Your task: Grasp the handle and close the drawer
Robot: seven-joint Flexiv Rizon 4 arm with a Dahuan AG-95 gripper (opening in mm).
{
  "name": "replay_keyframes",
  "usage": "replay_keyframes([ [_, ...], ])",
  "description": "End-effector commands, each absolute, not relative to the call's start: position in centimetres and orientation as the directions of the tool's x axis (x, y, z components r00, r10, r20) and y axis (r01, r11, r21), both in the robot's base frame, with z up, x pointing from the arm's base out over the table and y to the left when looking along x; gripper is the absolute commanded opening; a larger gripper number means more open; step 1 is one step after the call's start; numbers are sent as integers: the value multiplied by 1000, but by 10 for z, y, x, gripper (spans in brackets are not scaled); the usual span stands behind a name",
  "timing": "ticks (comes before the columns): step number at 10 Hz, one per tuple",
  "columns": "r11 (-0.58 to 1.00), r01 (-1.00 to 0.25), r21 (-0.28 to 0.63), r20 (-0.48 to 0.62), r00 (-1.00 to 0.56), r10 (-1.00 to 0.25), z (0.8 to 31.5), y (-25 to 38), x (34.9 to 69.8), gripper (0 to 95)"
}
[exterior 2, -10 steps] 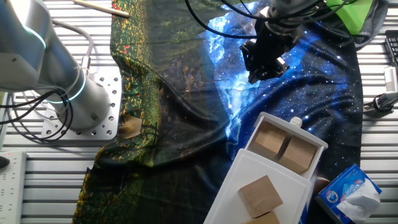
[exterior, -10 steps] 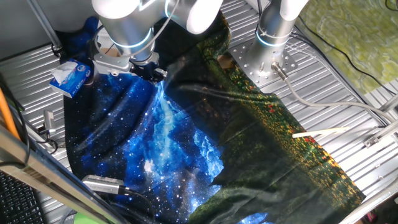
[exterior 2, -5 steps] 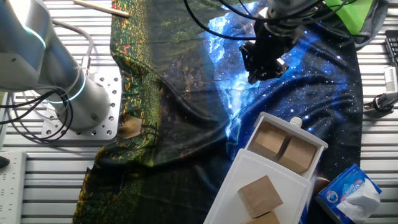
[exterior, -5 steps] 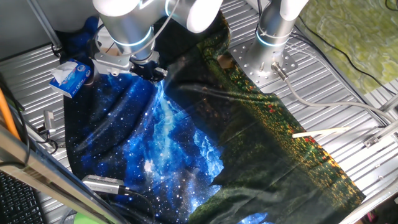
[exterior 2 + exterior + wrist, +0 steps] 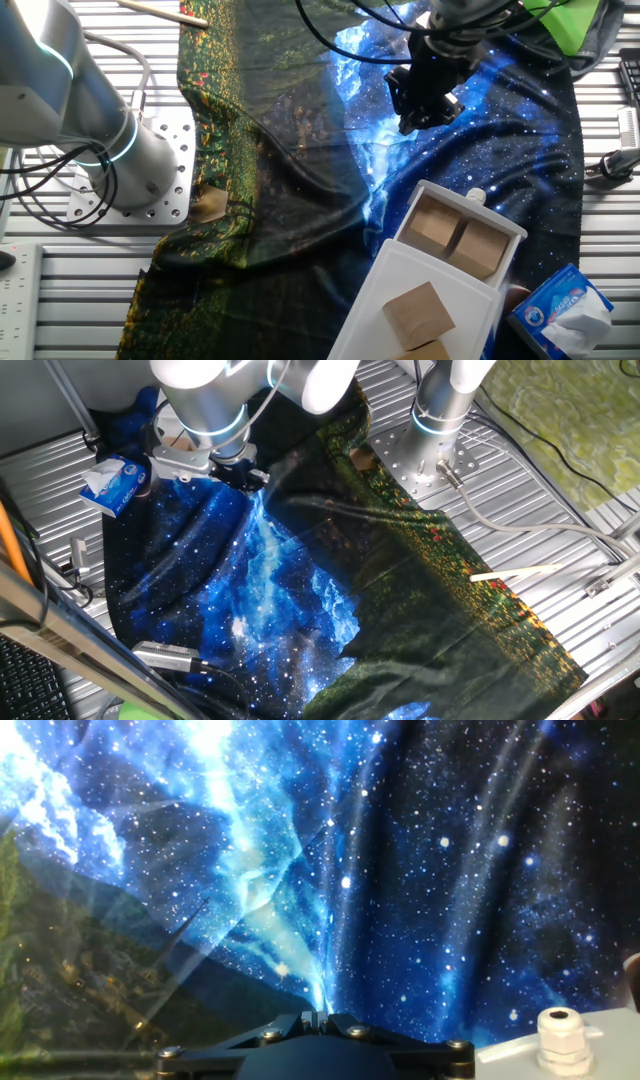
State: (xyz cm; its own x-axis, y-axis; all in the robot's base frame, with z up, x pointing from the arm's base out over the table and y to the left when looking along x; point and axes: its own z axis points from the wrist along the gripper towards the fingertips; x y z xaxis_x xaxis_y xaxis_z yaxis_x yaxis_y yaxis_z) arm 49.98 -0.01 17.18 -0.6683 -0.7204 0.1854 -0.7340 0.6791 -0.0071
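Item: my claw. It hangs above the starry cloth, well apart from the work. It is clenched, though the other fixed view shows only a dark mass; the hand view shows the black fingers of the claw with their tips together. It carries nothing that I can see.

Item: drawer. White box with tan inside, pulled out from its white case, near the lower edge of the other fixed view. Two tan blocks sit in the drawer; more tan blocks show on the case.

Item: handle. Small white knob on the drawer front, facing my claw. It also shows at the lower right of the hand view, off to one side of my centre line.

Item: tissue packet. Blue and white, just beside the case.

Risks, as I judge them:
- The knob is small and off my line; a straight descent would miss it or clip the drawer front.
- The knob is smooth plastic; a shallow grip may slip off it.
- The case rests on loose cloth; a push may slide the whole unit and leave the drawer open.
- A skewed push may jam the drawer.

Writing: none readable. The packet's print is too small to make out.
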Motion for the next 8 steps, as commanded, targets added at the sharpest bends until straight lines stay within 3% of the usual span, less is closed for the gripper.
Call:
replay_keyframes([
  [1,681,-732,-9,184,-670,-719,171,0,500,0],
  [8,649,-761,16,170,-637,-752,171,0,500,0],
])
